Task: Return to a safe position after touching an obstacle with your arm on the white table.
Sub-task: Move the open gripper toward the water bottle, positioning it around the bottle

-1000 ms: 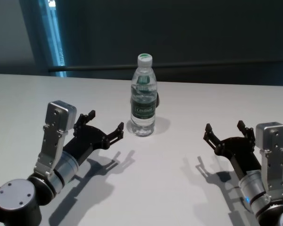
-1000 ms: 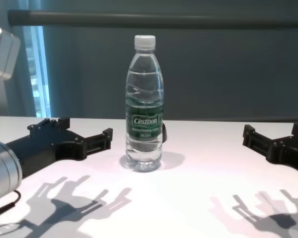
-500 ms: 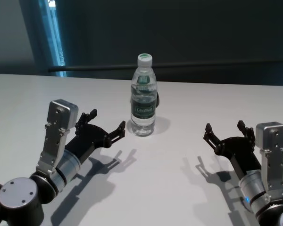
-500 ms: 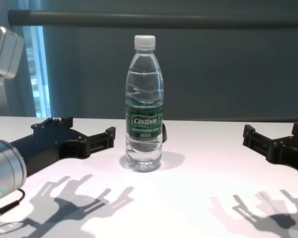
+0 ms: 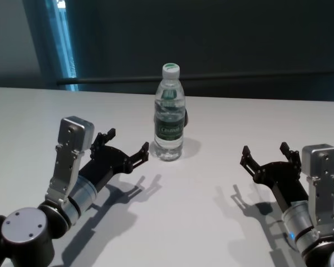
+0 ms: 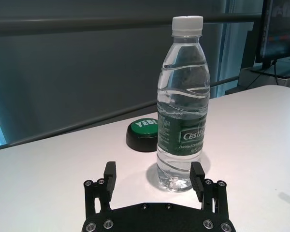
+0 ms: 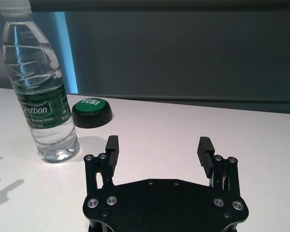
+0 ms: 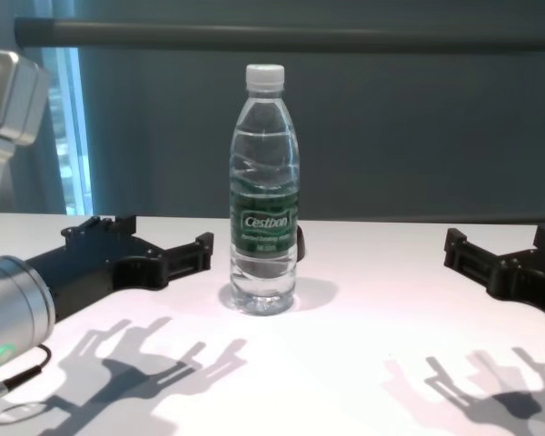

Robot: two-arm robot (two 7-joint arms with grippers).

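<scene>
Bottle (image 5: pixel 170 119) stands upright near the middle of the white table (image 5: pixel 211 183), cap on, green band facing the robot. Left gripper (image 5: pixel 125 150) sits low at the bottle's eight o'clock, fingers spread wide, the nearer tip just beside the bottle; contact can't be judged. Right gripper (image 5: pixel 265 156) hangs at four o'clock, well apart, fingers also spread. A green-topped button (image 6: pixel 144 134) sits behind the bottle. The tabletop is smooth and bright with sharp gripper shadows; behind it, a dark wall, a rail and a blue-lit strip.
</scene>
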